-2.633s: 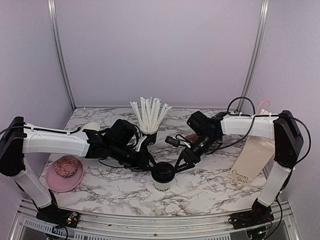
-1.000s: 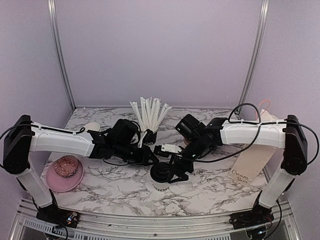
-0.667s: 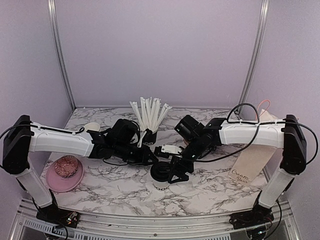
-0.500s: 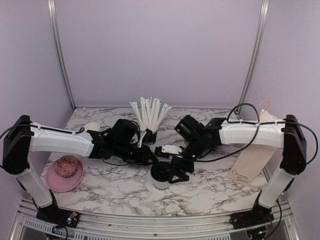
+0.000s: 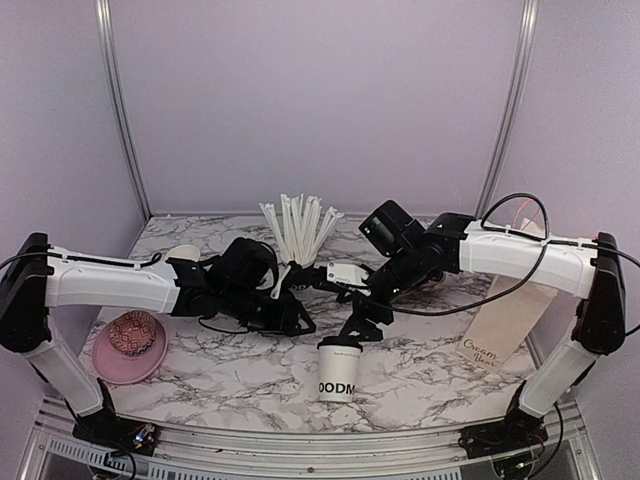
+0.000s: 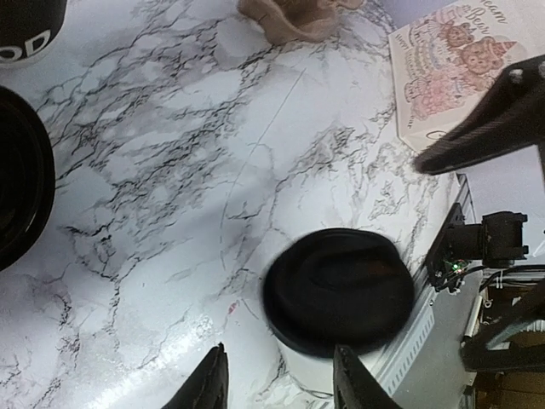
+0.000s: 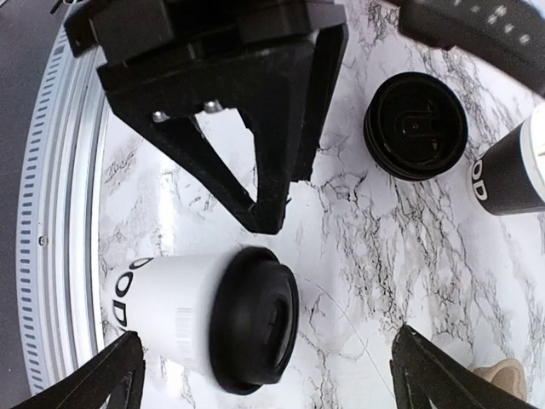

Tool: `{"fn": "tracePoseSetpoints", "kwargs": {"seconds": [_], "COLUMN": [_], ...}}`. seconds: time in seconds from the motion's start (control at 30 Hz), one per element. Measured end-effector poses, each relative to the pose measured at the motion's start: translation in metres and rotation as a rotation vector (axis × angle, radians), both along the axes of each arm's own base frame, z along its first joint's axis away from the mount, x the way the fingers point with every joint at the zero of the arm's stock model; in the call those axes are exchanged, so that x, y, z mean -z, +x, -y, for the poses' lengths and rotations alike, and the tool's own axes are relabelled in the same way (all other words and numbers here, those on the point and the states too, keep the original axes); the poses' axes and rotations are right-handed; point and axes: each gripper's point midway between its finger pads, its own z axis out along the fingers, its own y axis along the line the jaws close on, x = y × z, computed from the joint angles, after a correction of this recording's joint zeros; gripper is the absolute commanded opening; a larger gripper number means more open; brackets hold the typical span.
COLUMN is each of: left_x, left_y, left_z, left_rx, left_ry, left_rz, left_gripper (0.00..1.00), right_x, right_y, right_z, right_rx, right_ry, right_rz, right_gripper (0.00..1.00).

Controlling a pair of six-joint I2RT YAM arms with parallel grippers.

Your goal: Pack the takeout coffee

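One takeout coffee cup (image 5: 337,374), white with black lettering and a black lid, stands upright near the table's front edge. It also shows in the right wrist view (image 7: 170,311), and its lid shows in the left wrist view (image 6: 339,290). My right gripper (image 5: 358,326) hangs open just above and behind it, holding nothing (image 7: 264,341). My left gripper (image 5: 300,322) is open and empty, low to the cup's left (image 6: 279,368). A loose black lid lies beside the black straw cup (image 7: 509,175). It shows in the left wrist view (image 6: 21,170). In the top view the left arm hides it.
A black cup of white straws (image 5: 300,235) stands at the back middle. A paper bag (image 5: 510,310) leans at the right, printed side showing in the left wrist view (image 6: 451,68). A pink bowl (image 5: 128,345) and a lidless white cup (image 5: 183,255) sit at the left.
My right gripper, which was down on the cup's lid, has lifted up and back, open. The cup now stands free, a little nearer the front edge. The left gripper barely moved.
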Motion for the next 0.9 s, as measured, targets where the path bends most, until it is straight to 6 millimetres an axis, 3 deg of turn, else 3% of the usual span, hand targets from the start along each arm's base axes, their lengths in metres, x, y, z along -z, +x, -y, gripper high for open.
{"fn": "tracePoseSetpoints", "kwargs": {"seconds": [0.13, 0.23, 0.33, 0.37, 0.43, 0.53, 0.67, 0.77, 0.83, 0.9], "left_x": [-0.023, -0.025, -0.024, -0.023, -0.022, -0.017, -0.011, -0.006, 0.003, 0.015], "left_y": [0.002, 0.002, 0.002, 0.001, -0.003, -0.015, -0.03, -0.017, -0.008, -0.003], "left_z": [0.007, 0.007, 0.007, 0.007, 0.007, 0.011, 0.018, 0.032, 0.037, 0.041], "left_rx": [0.009, 0.008, 0.011, 0.015, 0.032, 0.067, 0.097, 0.078, 0.065, 0.066], "left_ry": [-0.047, -0.049, -0.047, -0.044, -0.03, 0.012, 0.086, 0.132, 0.166, 0.202], "left_rz": [0.035, 0.037, 0.036, 0.04, 0.057, 0.102, 0.149, 0.189, 0.204, 0.211], "left_gripper": [0.43, 0.48, 0.61, 0.78, 0.88, 0.9, 0.9, 0.91, 0.99, 0.99], "right_x": [0.003, 0.007, 0.016, 0.018, 0.023, 0.023, 0.008, -0.001, -0.008, -0.013], "right_y": [-0.001, -0.001, -0.005, -0.006, -0.007, -0.003, 0.024, 0.042, 0.05, 0.053], "right_z": [-0.001, -0.001, 0.003, 0.005, 0.008, 0.019, 0.04, 0.056, 0.063, 0.066], "right_rx": [-0.006, -0.006, -0.005, -0.005, -0.002, 0.024, 0.114, 0.177, 0.208, 0.227], "right_ry": [-0.001, -0.005, -0.022, -0.027, -0.036, -0.031, 0.02, 0.047, 0.062, 0.073], "right_rz": [-0.01, -0.013, -0.027, -0.031, -0.04, -0.051, -0.057, -0.045, -0.033, -0.024], "right_gripper": [0.97, 0.97, 0.97, 0.97, 0.97, 0.97, 0.97, 0.97, 0.97, 0.97]}}
